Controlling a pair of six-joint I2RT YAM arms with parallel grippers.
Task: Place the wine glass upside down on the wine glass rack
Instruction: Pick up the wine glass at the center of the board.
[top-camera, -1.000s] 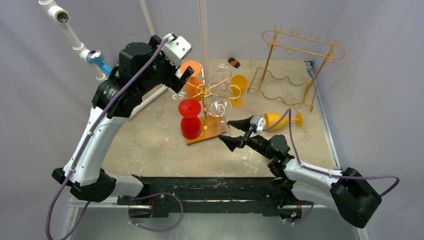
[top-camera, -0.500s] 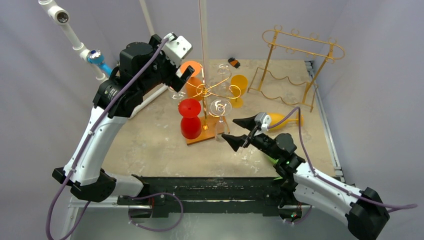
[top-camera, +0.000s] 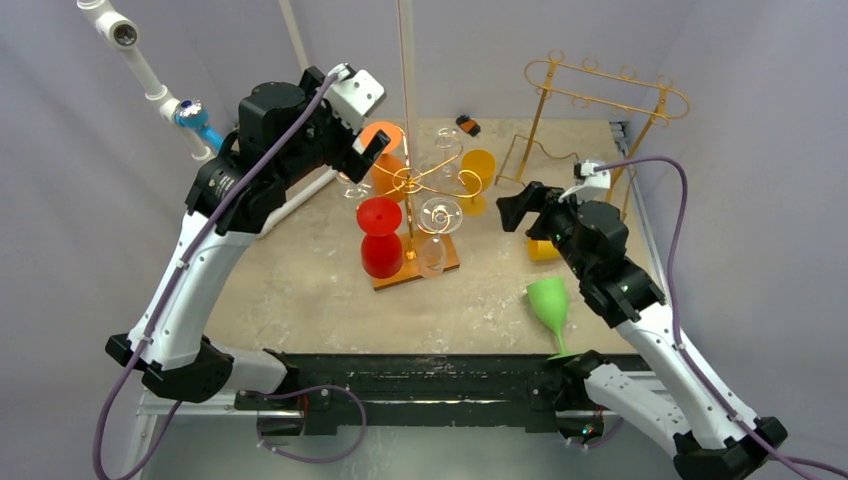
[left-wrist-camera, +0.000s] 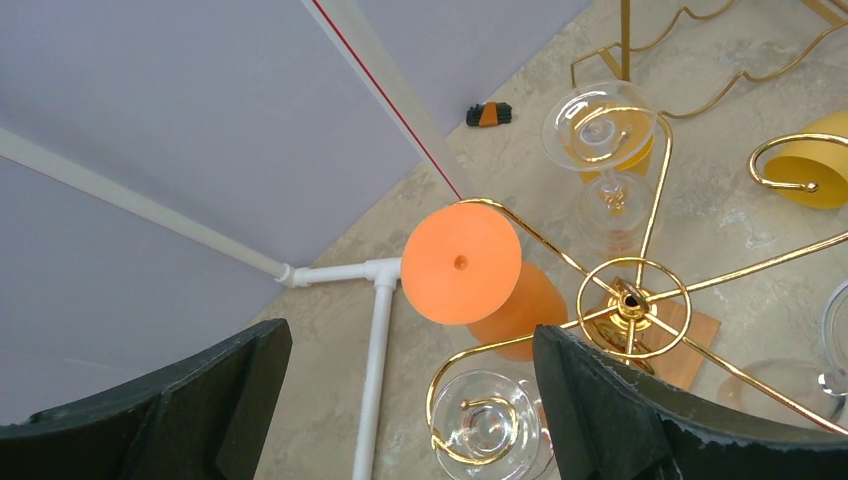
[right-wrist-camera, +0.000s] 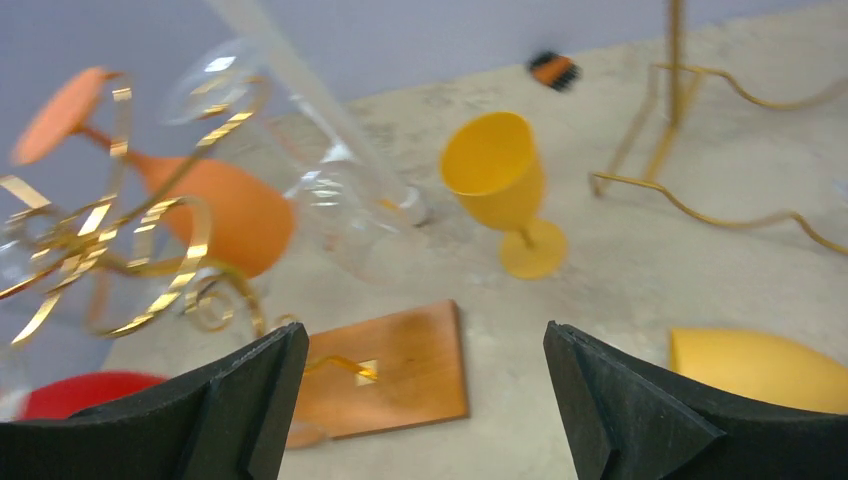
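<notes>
Place: your robot lab test cell.
Walls: plain grey panels (top-camera: 60, 230) close round your table (top-camera: 300, 290).
Rigging: white PVC pipe (top-camera: 143, 68) in the left corner.

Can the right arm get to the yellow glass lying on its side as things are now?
Probably yes. The right tool is open and empty, and the lying yellow glass shows at the lower right of its wrist view, with nothing standing between them.

Three clear glasses (left-wrist-camera: 598, 125) (left-wrist-camera: 483, 432) (top-camera: 440, 215), two yellow glasses (right-wrist-camera: 497, 165) (right-wrist-camera: 760, 368), one orange glass (left-wrist-camera: 461, 262), one red glass (top-camera: 380, 235), one green glass (top-camera: 548, 300) — two gold racks (left-wrist-camera: 632, 300) (top-camera: 536, 122).
</notes>
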